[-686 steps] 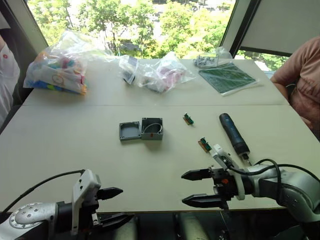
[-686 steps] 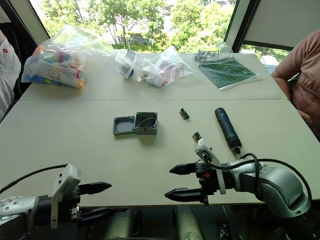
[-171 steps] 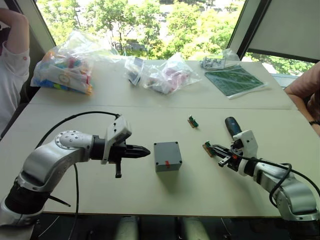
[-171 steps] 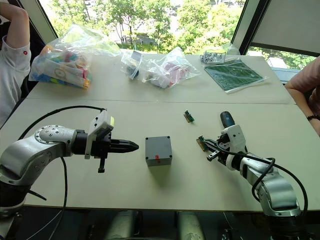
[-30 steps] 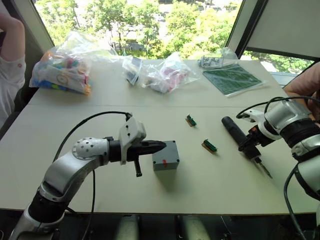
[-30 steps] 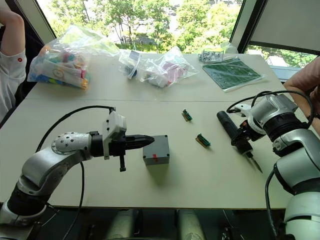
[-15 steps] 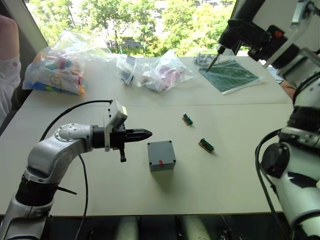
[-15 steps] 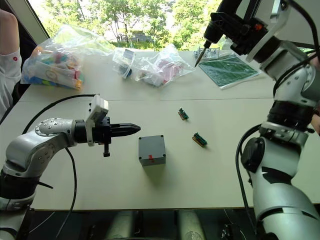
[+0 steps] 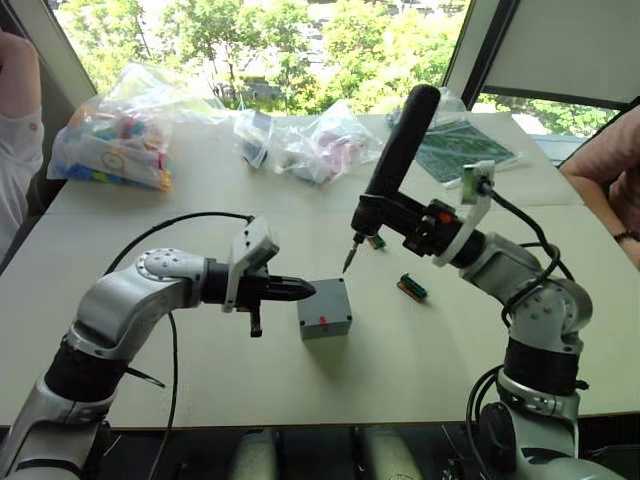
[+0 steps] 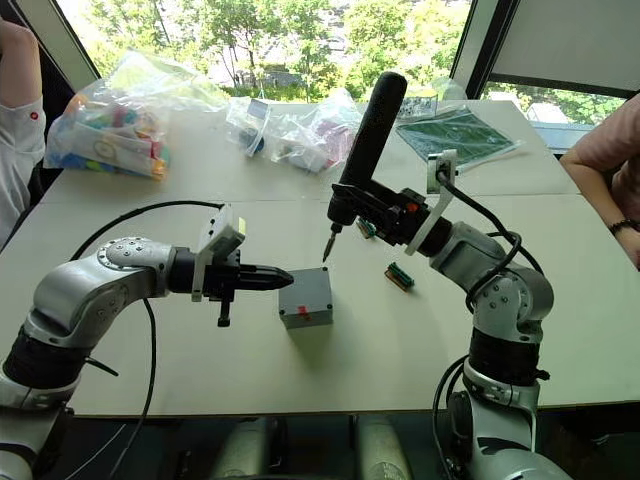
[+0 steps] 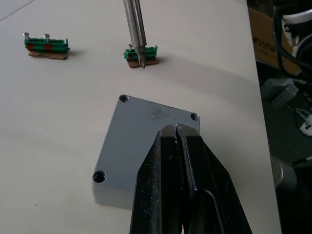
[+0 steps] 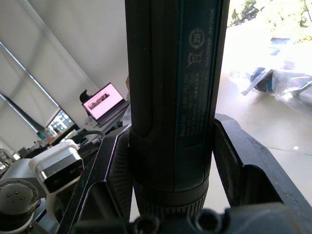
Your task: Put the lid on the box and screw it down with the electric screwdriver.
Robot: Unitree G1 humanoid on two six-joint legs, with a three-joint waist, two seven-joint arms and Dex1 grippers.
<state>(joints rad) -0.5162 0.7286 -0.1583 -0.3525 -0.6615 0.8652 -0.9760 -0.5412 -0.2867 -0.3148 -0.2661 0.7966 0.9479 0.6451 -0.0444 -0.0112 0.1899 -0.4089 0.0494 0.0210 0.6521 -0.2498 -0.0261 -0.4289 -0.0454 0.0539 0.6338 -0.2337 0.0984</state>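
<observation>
On the table [image 9: 150, 240], the right gripper [image 9: 385, 213] clamps the electric screwdriver [image 9: 393, 160], bit above the lidded box [image 9: 324, 309]. The left gripper [image 11: 175, 134], fingers together, covers one corner of the lid [image 11: 141, 141].

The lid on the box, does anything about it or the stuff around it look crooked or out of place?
Nothing stands out. The lid sits square and flush on the box, corner holes showing. The left gripper, shut, hovers just above its top. The electric screwdriver hangs tip-down above it in the right gripper.
</observation>
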